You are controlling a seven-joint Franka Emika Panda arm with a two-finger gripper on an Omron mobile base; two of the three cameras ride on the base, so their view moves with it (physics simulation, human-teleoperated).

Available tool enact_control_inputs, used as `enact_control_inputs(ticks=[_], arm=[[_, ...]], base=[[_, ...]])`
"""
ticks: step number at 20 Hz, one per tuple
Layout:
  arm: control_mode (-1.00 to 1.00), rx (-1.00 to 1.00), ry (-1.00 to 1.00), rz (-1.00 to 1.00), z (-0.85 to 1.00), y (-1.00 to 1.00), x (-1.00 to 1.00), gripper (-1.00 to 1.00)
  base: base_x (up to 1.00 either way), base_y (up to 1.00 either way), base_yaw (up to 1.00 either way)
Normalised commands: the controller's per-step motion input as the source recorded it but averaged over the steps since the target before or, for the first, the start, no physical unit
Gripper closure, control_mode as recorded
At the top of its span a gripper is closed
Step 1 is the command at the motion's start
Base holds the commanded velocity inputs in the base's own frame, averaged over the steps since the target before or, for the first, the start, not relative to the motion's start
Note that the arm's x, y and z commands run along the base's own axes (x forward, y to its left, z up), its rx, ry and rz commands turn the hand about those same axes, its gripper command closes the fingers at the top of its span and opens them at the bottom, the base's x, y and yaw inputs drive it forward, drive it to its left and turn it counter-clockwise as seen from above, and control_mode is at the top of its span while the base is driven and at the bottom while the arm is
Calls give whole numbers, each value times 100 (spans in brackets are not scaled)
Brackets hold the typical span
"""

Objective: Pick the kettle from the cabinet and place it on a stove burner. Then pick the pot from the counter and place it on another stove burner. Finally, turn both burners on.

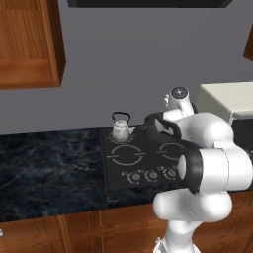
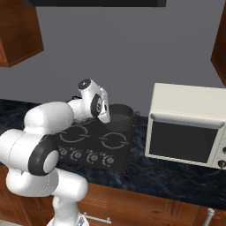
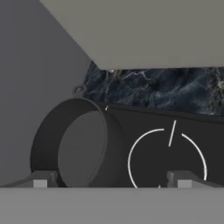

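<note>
The small silver kettle [image 1: 121, 129] with its black arched handle stands on the back left burner of the black cooktop [image 1: 123, 170]. The dark grey pot [image 2: 120, 117] stands at the cooktop's back right corner, next to the counter [image 2: 145, 170]. My gripper [image 3: 111, 181] is open just by the pot [image 3: 74, 144]. One fingertip [image 3: 40, 180] shows against the pot's rim and the other fingertip [image 3: 183, 180] over a bare burner ring [image 3: 166, 157]; nothing is gripped. The wooden cabinet [image 1: 29, 44] hangs at the upper left.
A cream microwave oven [image 2: 187, 126] stands on the counter close to the right of the pot. A row of round knobs [image 2: 84, 155] runs along the cooktop's front edge. Both front burners [image 2: 114, 141] are bare. The grey wall is right behind the pot.
</note>
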Motion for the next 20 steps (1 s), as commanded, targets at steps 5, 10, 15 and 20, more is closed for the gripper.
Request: enact_control_inputs(ticks=[5, 10, 15, 20], arm=[[-100, 0, 5, 8, 52, 11, -10, -100], [-100, 0, 5, 9, 40, 10, -22, -100], [-100, 0, 3, 9, 33, 9, -26, -100], [-100, 0, 1, 11, 19, 19, -33, -100]], base=[[0, 0, 0], [0, 0, 0], [0, 0, 0], [0, 0, 0]])
